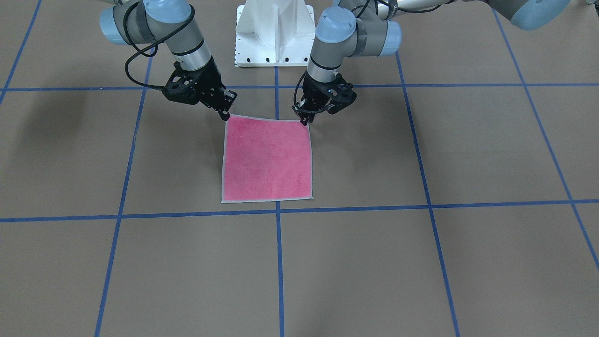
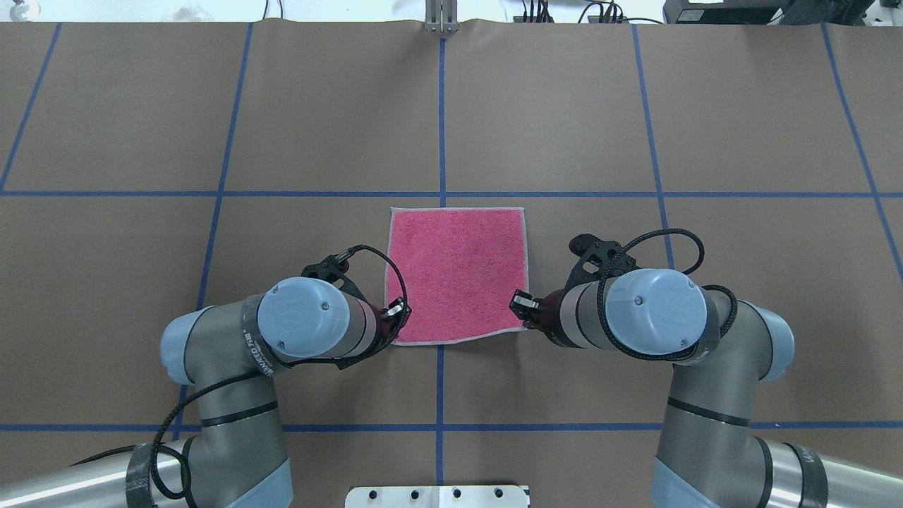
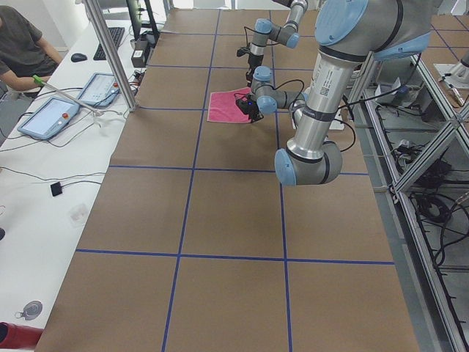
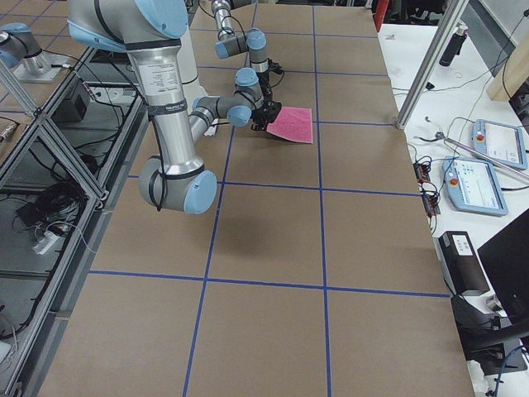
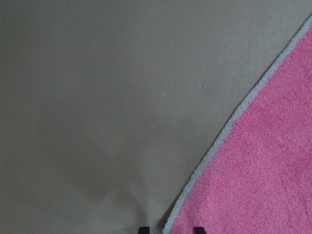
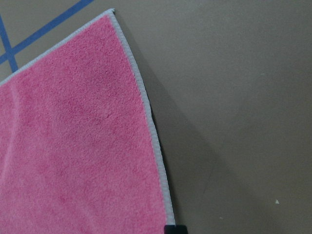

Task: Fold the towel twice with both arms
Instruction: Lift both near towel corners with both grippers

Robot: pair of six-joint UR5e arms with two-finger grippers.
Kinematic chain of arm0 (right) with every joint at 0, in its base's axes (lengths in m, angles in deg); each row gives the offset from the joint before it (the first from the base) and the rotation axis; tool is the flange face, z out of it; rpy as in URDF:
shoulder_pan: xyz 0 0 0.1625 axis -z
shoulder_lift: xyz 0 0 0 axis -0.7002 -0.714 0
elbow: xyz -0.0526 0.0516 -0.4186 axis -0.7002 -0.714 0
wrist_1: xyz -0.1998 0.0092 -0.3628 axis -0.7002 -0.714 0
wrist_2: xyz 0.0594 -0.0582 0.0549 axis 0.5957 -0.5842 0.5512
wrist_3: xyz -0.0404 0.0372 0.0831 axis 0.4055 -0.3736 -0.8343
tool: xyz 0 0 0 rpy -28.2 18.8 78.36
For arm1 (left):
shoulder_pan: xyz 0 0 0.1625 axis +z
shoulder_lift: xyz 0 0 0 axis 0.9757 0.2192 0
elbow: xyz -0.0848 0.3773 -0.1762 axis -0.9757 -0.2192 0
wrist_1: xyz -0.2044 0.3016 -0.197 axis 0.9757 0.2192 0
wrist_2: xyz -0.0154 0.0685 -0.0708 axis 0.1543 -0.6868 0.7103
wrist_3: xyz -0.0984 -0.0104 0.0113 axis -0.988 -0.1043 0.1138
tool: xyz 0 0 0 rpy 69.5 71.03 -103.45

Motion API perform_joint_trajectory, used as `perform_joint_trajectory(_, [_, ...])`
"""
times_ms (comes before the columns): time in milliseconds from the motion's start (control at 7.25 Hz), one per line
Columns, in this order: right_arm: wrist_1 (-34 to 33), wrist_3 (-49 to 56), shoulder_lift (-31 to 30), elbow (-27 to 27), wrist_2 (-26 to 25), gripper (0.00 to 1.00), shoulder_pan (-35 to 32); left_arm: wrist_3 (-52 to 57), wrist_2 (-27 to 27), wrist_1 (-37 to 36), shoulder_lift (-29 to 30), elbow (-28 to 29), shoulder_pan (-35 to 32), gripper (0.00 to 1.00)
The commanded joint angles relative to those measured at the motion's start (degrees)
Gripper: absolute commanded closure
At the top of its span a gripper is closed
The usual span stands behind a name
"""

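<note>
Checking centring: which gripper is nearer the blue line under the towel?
Left: left gripper at the towel corner nearer the blue line; right gripper at the farther corner.

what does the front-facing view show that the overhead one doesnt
Only front-facing: the tips of the left gripper and right gripper, each at one of the towel's two corners nearest the robot. Only overhead: the table's far edge with cables beyond; the gripper bodies largely hide the tips there. Both: the towel lifted at the right gripper's corner, pink face up, unfolded, and the white base.
</note>
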Motion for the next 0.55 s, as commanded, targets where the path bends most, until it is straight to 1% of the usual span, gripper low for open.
perform_joint_trajectory(0, [0.0, 0.0, 0.0, 0.0, 0.0, 1.00, 0.0, -0.1, 0.1, 0.0, 0.1, -0.3, -0.1, 1.00])
perform_joint_trajectory(414, [0.1, 0.0, -0.1, 0.2, 0.0, 1.00, 0.0, -0.2, 0.2, -0.2, 0.1, -2.0, -0.1, 1.00])
